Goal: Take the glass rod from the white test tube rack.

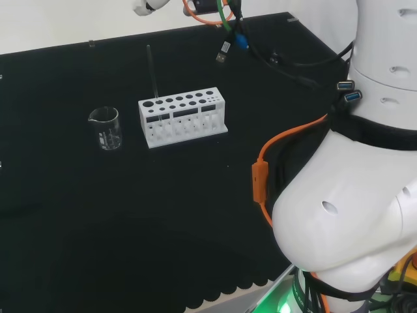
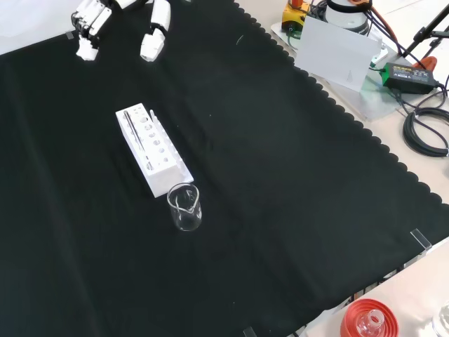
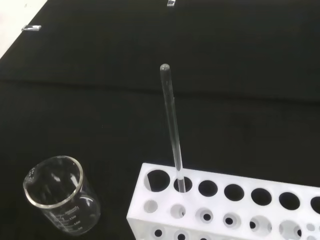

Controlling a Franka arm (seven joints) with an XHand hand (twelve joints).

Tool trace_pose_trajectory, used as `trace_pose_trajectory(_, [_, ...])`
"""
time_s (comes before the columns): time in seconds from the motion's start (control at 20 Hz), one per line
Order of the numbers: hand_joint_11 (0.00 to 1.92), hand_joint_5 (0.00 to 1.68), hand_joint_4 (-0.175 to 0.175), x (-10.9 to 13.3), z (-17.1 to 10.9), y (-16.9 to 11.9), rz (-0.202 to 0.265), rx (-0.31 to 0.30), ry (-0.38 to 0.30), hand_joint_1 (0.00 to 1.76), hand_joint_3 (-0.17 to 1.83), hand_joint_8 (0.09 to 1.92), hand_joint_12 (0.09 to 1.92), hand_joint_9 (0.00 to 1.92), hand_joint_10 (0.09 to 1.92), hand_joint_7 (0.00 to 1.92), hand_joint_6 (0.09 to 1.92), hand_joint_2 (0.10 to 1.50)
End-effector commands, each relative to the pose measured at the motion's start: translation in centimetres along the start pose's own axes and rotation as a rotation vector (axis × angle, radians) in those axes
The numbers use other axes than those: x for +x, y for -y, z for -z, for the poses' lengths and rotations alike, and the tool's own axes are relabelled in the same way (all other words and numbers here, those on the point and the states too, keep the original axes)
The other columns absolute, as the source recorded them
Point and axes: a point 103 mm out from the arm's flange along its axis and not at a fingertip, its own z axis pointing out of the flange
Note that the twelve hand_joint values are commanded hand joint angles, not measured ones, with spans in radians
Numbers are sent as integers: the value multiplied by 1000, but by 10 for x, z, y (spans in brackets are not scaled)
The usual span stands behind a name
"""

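A clear glass rod (image 3: 171, 125) stands upright in the white test tube rack (image 3: 225, 205), in the second hole of a row at the end nearest a beaker. In the head view the rod (image 1: 152, 72) rises from the rack's (image 1: 182, 119) left end. In the front view the rack (image 2: 151, 149) lies mid-left on the cloth with the rod (image 2: 133, 130) showing as a thin line over it. The hand (image 2: 156, 28) hangs high at the top left of the front view, apart from the rack, with relaxed fingers and nothing in it. A part of the hand (image 1: 146, 6) shows at the head view's top.
An empty glass beaker (image 1: 106, 128) stands just left of the rack in the head view, and in front of the rack in the front view (image 2: 184, 207). A red ribbed ring (image 2: 368, 319) with a flask sits off the cloth's near right corner. The arm's orange cable (image 1: 260, 176) hangs at the right.
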Motion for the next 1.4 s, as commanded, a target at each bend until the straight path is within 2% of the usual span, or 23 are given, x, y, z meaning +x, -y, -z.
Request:
trace_pose_trajectory(0.05, [216, 331, -14, 2, -8, -9, 14, 14, 1, 406, 301, 758, 1495, 279, 959, 240, 87, 904])
trace_pose_trajectory(0.75, [257, 367, -19, 2, -46, -38, 15, 76, 7, 393, 302, 771, 1480, 322, 948, 282, 87, 908])
trace_pose_trajectory(1.4, [266, 378, -21, 1, -75, -47, 18, 121, -9, 393, 299, 772, 1473, 336, 936, 294, 87, 909])
